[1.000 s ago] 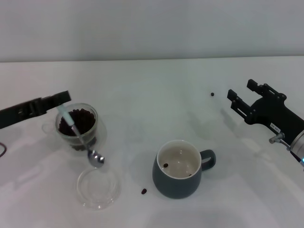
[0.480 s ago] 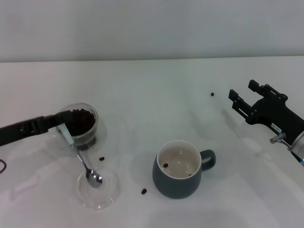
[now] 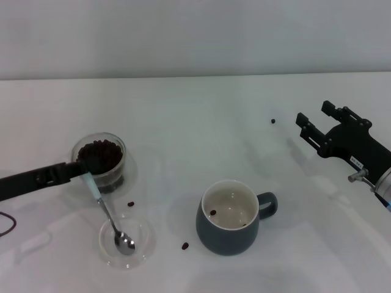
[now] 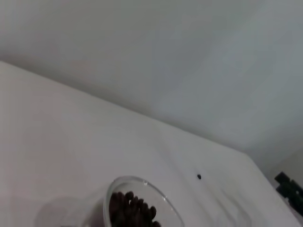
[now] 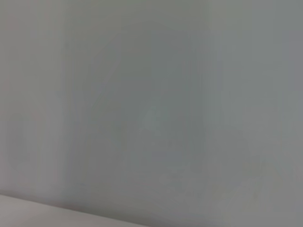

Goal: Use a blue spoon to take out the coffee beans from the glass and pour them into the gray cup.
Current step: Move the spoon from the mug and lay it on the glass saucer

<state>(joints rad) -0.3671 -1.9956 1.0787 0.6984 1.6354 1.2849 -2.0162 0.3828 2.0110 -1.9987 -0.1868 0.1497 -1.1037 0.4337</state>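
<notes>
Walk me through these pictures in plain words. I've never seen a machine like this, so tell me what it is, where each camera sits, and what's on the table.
This is a robot with two arms, each ending in a hand. The wide picture comes from a camera on its head, looking down at a white table. The other two come from cameras on its wrists: the left one sees the glass, the right one only a blank wall.

The left hand holds the blue spoon by its handle, with the bowl over a shallow clear dish. Beside it stands the glass, full of coffee beans. The gray cup has a couple of beans inside, and a few lie loose on the table. The right hand waits open at the far right.
</notes>
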